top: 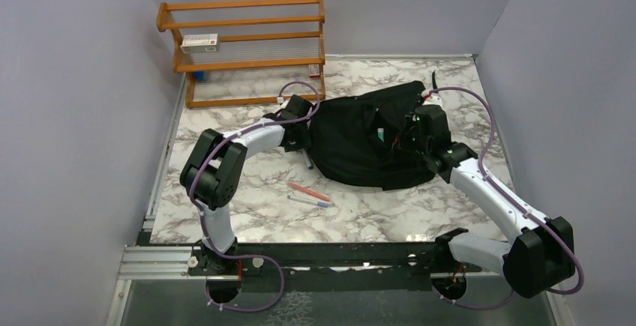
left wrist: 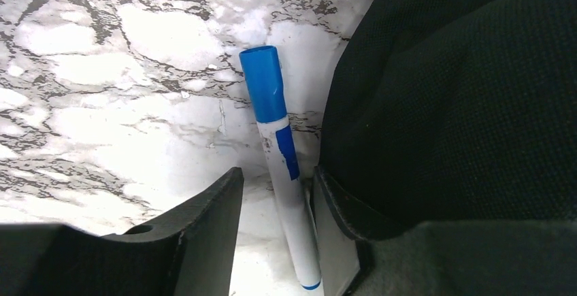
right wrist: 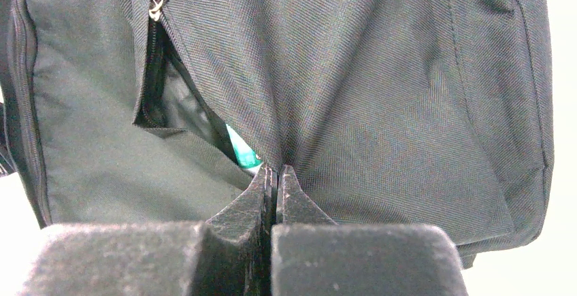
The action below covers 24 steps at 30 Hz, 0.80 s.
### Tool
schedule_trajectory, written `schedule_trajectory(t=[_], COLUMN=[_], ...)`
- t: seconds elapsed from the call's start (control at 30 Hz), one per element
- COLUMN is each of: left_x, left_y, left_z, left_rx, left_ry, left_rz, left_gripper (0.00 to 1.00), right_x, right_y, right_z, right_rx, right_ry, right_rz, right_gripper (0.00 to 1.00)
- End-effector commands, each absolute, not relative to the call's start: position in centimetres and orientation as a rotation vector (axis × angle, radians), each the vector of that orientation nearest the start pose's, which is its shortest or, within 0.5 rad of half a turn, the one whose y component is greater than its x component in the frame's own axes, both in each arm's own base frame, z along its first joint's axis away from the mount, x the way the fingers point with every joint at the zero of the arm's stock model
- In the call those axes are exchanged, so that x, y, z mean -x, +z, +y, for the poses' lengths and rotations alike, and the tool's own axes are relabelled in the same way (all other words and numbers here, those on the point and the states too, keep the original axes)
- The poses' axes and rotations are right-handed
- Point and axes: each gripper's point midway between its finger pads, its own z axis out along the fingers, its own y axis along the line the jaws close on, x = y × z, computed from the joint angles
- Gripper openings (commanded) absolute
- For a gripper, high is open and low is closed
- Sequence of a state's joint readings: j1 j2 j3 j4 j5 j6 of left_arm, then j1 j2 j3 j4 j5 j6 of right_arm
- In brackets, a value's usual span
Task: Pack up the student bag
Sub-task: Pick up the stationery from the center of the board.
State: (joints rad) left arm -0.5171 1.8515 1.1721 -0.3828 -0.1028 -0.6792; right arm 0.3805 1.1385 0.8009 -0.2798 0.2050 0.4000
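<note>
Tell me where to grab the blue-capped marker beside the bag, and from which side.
Take the marker by its white barrel below the blue cap, from above, straddling its width: it lies flat on the table, close beside the student bag.

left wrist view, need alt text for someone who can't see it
A white marker with a blue cap lies on the marble table inside the open left claw. A black backpack fills the right side, close beside it.
</note>
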Motion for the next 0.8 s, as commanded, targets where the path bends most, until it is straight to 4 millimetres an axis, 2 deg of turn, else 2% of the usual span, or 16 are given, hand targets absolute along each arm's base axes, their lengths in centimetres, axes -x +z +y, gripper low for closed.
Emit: schedule_trajectory(t=[0.0, 0.2, 0.33, 0.47, 0.53, 0.6, 0.77], left_x=[-30.3, -31.2, -31.4, -32.1, -32.8, -33.6, -35.3], left_y=[-2.4, -2.5, -2.5, -1.6, -0.3, 1.4, 7.4], left_z=[-19.2, -19.0, -18.2, -17.2, -17.1, -17.5, -19.2], left_rx=[0.207, 0.177, 0.188, 0.197, 0.184, 0.16, 0.105], left_ry=[-0.105, -0.072, -0.06, -0.07, -0.108, -0.155, -0.318], left_rz=[2.866, 2.851, 2.848, 2.828, 2.796, 2.753, 2.61], left_gripper=[0.41, 0.26, 0.19, 0.06, 0.0, 0.0, 0.0], right_x=[-31.9, -31.8, -31.7, -31.7, -31.8, -31.8, -32.1], right_y=[15.0, 15.4, 15.5, 15.6, 15.7, 15.7, 16.2], right_z=[10.4, 10.2, 10.0, 10.2, 10.3, 10.5, 10.7], right_rx=[-0.136, -0.14, -0.14, -0.143, -0.143, -0.141, -0.139], right_ry=[0.194, 0.183, 0.171, 0.189, 0.199, 0.21, 0.218], right_rz=[2.195, 2.188, 2.186, 2.184, 2.183, 2.182, 2.175], right_gripper=[0.01, 0.01, 0.01, 0.01, 0.01, 0.01, 0.01])
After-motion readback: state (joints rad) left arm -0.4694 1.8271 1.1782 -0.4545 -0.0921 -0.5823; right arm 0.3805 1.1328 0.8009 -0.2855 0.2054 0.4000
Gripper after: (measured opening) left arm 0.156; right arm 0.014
